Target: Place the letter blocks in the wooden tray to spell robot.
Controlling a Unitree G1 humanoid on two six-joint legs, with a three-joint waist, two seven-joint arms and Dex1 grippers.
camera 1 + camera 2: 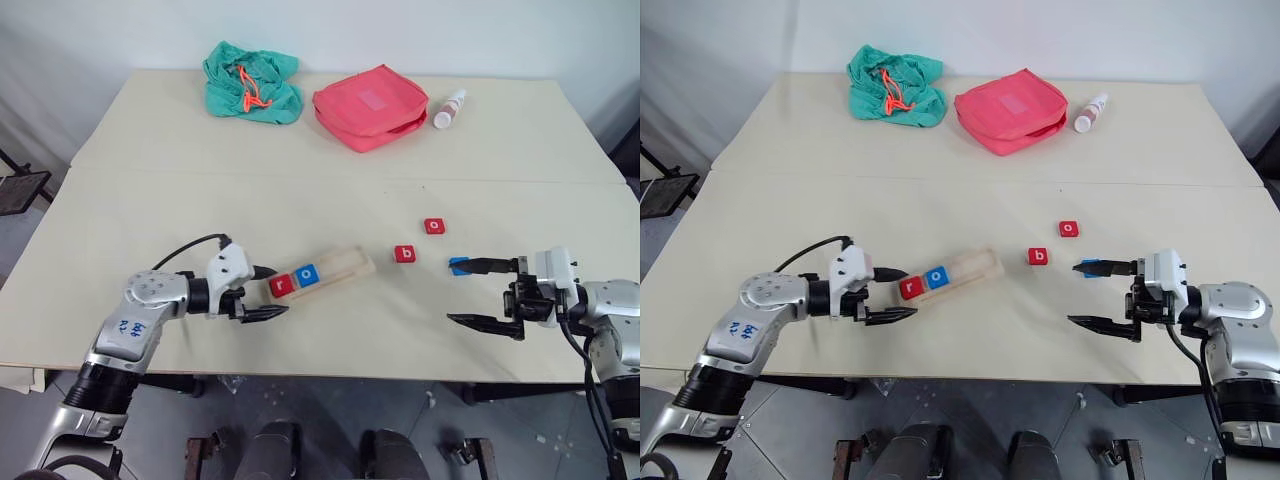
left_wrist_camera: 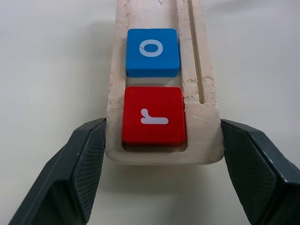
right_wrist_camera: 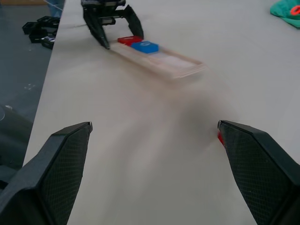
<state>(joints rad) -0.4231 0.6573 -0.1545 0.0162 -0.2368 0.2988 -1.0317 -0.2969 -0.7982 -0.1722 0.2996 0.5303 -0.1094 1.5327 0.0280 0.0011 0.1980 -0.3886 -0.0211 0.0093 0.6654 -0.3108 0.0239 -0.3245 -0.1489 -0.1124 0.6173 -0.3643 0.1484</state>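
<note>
The wooden tray point(image 1: 345, 266) lies slanted at the table's middle front. A red r block point(image 1: 282, 286) and a blue o block point(image 1: 307, 276) sit side by side in its left end. My left gripper point(image 1: 276, 291) is closed on that end, one fingertip on each side, tight against the edges. A red b block point(image 1: 404, 254) and a red o block point(image 1: 434, 226) lie loose to the right of the tray. A blue block point(image 1: 458, 266) lies at the far fingertip of my right gripper point(image 1: 458, 292), its letter hidden. That gripper is open, points left and holds nothing.
At the table's back lie a green cloth bag point(image 1: 252, 82), a pink pouch point(image 1: 370, 105) and a small white bottle point(image 1: 449, 108). The table's front edge point(image 1: 330, 372) runs just below both grippers.
</note>
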